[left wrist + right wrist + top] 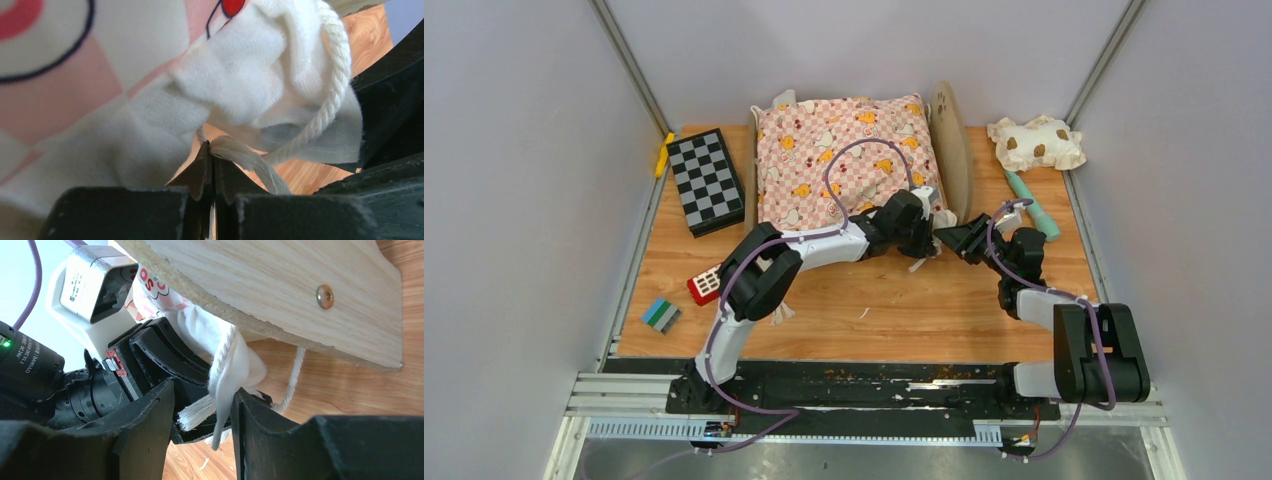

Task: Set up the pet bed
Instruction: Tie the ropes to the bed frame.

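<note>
Right at my fingertips, my left gripper [212, 150] is pinched fully closed on the frayed end of a white tie cord [334, 65], low in the middle of its wrist view. The white corner of the pink checkered cushion [240, 65] is bunched just above it. My right gripper [204, 395] faces it with its jaws partly apart. The same white corner and cord hang between them, brushing the finger on the right of the frame, but nothing is clamped.

Just over that, across the top of the right wrist view, runs the light-wood side of the pet bed [280, 290], with a screw head showing in it. From overhead the bed sits at the upper middle of the table [874, 310], its headboard [949, 140] standing at the cushion's right edge, and the cushion covers the base completely.

So I judge the cushion is laid in and the corner tie is the step in hand; I can see no finished knot. Farther off, at the upper right, the spotted pillow [1036, 143] lies on the table apart from the bed, not yet placed.
</note>
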{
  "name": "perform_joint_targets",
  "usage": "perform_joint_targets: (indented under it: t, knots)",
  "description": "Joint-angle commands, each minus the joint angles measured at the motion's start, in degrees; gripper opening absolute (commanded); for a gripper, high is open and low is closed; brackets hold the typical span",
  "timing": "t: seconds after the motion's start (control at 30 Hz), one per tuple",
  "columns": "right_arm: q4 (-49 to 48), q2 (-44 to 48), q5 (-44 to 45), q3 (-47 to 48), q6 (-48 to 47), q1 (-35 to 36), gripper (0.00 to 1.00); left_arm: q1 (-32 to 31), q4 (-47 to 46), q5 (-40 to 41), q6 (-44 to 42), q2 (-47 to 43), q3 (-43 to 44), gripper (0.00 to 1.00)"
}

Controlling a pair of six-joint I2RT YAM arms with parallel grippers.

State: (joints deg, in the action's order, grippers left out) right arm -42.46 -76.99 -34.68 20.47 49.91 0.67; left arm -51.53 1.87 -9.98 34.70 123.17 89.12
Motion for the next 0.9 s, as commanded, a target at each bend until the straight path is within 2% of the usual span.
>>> perform_joint_targets:
  t: [0.0,0.3,0.87]
  knots:
    - [-5.60,-0.53,-2.94,0.52,1.06,-0.14,0.46,0.60,-1.61,0.27,1.22,-5.25,-1.36,0.00]
    - [-7.56,-0.65,-3.03,0.66,4.15,-0.12,0.56,0.64,-4.90,-0.03,2.48,-7.15,-4.59,0.00]
    - [-12.06,1.09,-4.42,3.08,10.07,0.97,0.60,0.70,-4.85,0.31,2.18,-8.02,-5.50,0.00]
